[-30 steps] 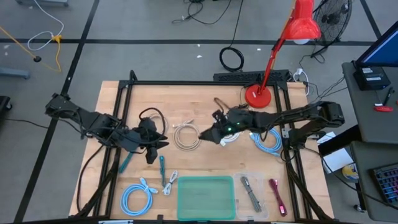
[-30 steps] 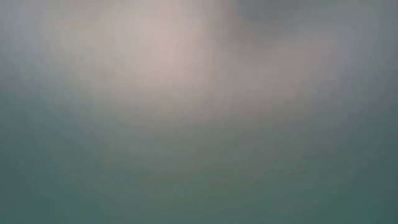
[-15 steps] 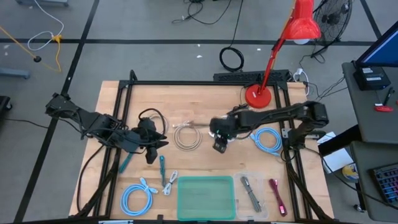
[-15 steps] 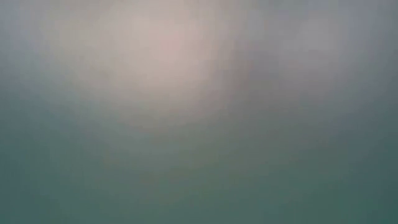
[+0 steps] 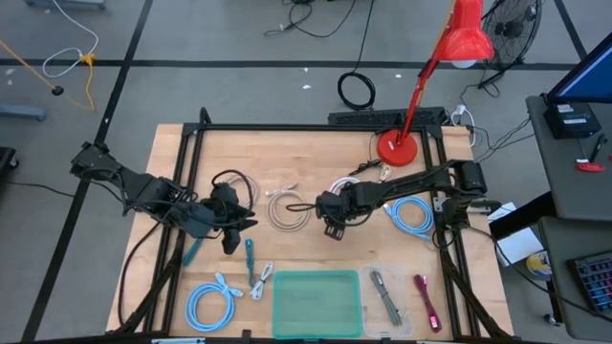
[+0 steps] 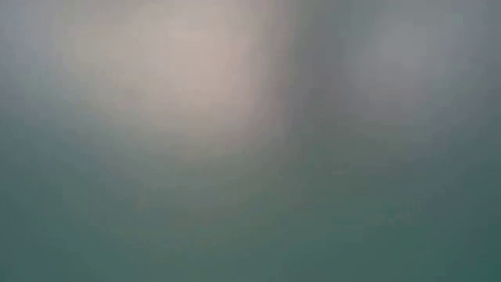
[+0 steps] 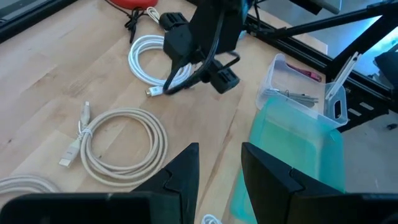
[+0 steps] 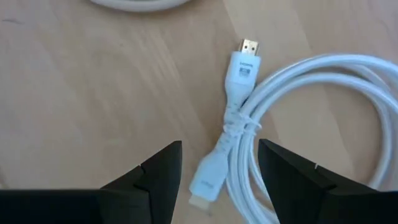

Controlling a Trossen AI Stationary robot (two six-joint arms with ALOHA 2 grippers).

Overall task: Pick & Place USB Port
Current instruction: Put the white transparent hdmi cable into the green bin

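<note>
A white coiled cable (image 8: 311, 118) lies flat on the wooden table, one plug (image 8: 244, 62) pointing away from the coil and a second plug (image 8: 208, 177) beside the bundle. My right gripper (image 8: 217, 186) is over it near the table's middle (image 5: 332, 227), pointing steeply down and open. One finger stands on each side of the second plug without touching it. My left gripper (image 5: 231, 234) waits open at the table's left, with nothing between its fingers (image 7: 183, 174). The low view shows only blur.
A beige cable coil (image 5: 285, 210) lies just left of the right gripper. A green tray (image 5: 317, 304) and a clear box of tools (image 5: 387, 291) stand at the near edge. Blue coils (image 5: 411, 215) (image 5: 212, 301), a black cable (image 5: 234, 180) and a red lamp base (image 5: 395, 148) are also there.
My right gripper has come down toward the table over the white cable and tipped from nearly level, pointing toward the table's left, to steeply downward, rolling at the wrist as it did.
</note>
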